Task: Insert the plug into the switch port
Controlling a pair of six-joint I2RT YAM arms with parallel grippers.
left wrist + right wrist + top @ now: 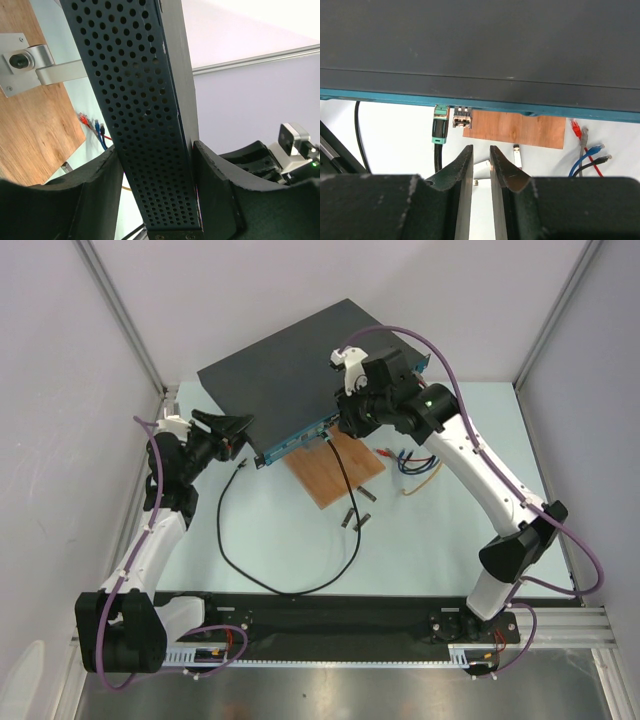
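Pale worktop (pixel 430 540) below. On left, left end effector (pixel 156 170) clenched on switch (pixel 280 370) side, steadying it. Just ahead-left of right end effector (pixel 480 150): plug (pixel 439 131), looks seated in switch front. That end effector nearly closed, small gap, empty. Next: nudge plug fully home, gently.

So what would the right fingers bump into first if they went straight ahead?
Probably the teal front edge of the switch, just right of the small silver connector beside the teal plug. Depth is hard to judge, so they might pass under it.
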